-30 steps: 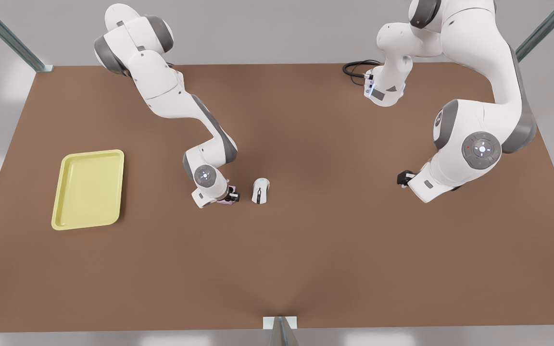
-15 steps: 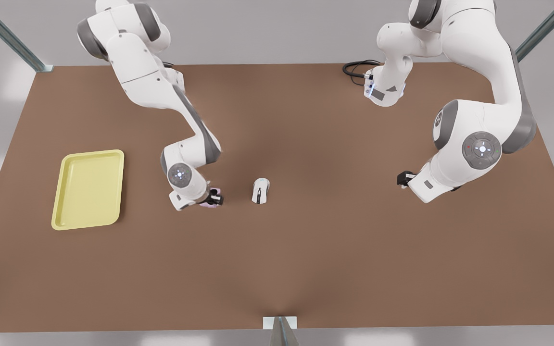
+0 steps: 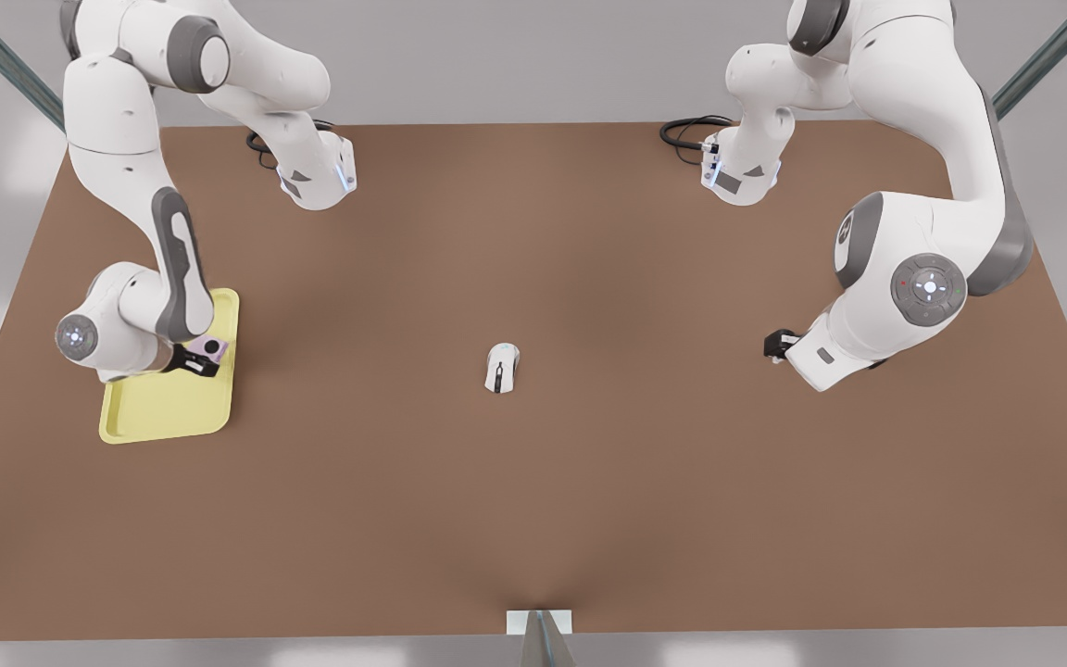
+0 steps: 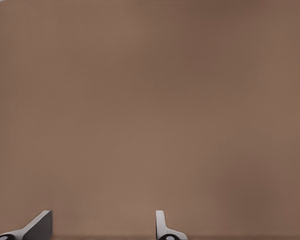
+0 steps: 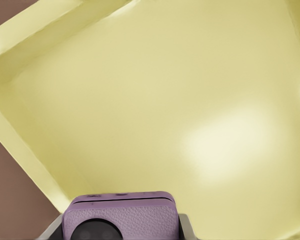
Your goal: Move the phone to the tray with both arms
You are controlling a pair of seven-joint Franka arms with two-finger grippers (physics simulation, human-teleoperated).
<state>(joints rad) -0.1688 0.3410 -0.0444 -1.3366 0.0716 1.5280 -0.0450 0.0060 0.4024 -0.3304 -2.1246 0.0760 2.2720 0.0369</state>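
Above tray [image 3: 168, 408], right pincer [image 3: 198, 359] grips phone [image 3: 210, 347].

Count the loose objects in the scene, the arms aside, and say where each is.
3: tray at the front view's left; phone held by the right gripper over it; white mouse mid-table.

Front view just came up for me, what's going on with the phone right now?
The right gripper is shut on the phone and holds it over the tray, on the front view's left; its wrist view shows the tray floor just beneath the phone. The phone is not yet let go. The left gripper waits open over bare table on the front view's right. The white mouse sits mid-table.
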